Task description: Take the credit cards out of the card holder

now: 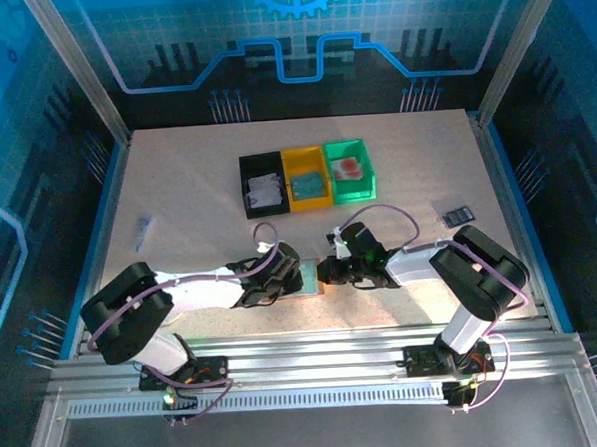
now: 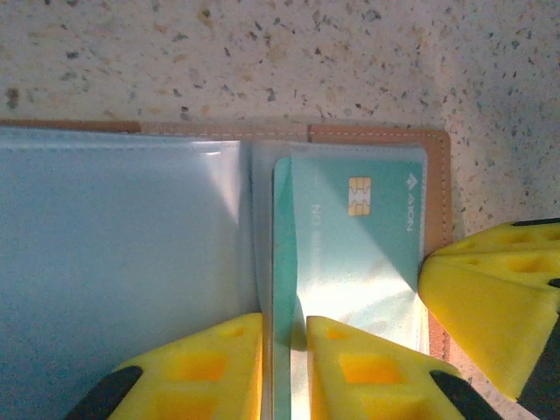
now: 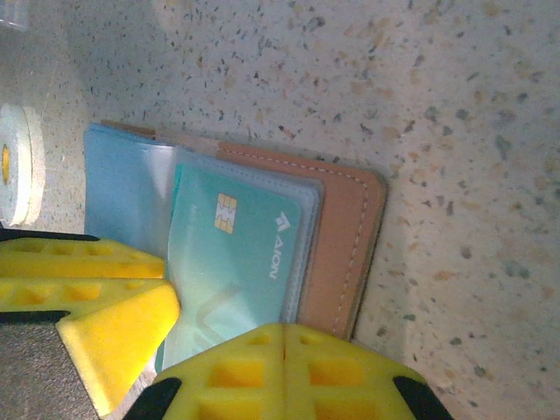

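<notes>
Left hand (image 2: pixel 284 343) hides teal card's (image 2: pixel 350 254) lower end.

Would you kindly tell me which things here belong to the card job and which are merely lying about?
Belongs to the job: card holder, lying open; teal credit card in its clear pocket.
Lying about: black bin, yellow bin, green bin; small dark object on the right.

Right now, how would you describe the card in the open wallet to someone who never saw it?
On the speckled table, in front of the three bins, lies the open tan card holder. The credit card sits in its clear pocket: teal, with a gold chip, beside a pocket that looks empty.
</notes>
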Action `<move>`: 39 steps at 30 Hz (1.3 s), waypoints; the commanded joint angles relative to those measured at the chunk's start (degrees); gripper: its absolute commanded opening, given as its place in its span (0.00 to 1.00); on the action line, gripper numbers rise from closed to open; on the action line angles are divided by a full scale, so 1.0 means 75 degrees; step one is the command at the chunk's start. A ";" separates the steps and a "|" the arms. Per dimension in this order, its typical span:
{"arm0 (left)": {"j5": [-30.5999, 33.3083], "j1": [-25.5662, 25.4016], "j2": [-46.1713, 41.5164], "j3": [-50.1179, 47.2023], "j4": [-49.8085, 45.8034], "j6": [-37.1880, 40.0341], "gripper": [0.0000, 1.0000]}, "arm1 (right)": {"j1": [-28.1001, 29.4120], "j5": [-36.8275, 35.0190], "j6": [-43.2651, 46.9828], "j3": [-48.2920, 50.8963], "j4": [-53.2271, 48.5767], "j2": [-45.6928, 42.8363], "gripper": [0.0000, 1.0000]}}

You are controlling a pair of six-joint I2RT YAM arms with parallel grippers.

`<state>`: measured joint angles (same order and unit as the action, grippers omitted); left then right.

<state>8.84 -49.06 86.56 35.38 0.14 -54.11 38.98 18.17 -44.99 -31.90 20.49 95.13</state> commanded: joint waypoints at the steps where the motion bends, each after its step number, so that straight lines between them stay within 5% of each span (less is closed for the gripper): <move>1: -0.0217 -0.0057 -0.0155 -0.0199 0.0470 -0.0116 0.19 | 0.0438 -0.0308 -0.0015 0.0203 -0.0869 0.0603 0.00; 32: -0.0228 -0.0057 -0.1042 -0.0921 0.1876 -0.0182 0.06 | 0.0945 -0.0156 0.0004 -0.0239 -0.1154 0.0649 0.00; 39: -0.0328 -0.0057 -0.0913 -0.0911 0.2065 -0.0217 0.11 | 0.1019 -0.0027 -0.0006 -0.0272 -0.1107 0.0662 0.00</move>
<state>9.65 -48.90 80.16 27.88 6.39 -55.53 42.46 14.94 -45.01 -34.79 18.44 96.03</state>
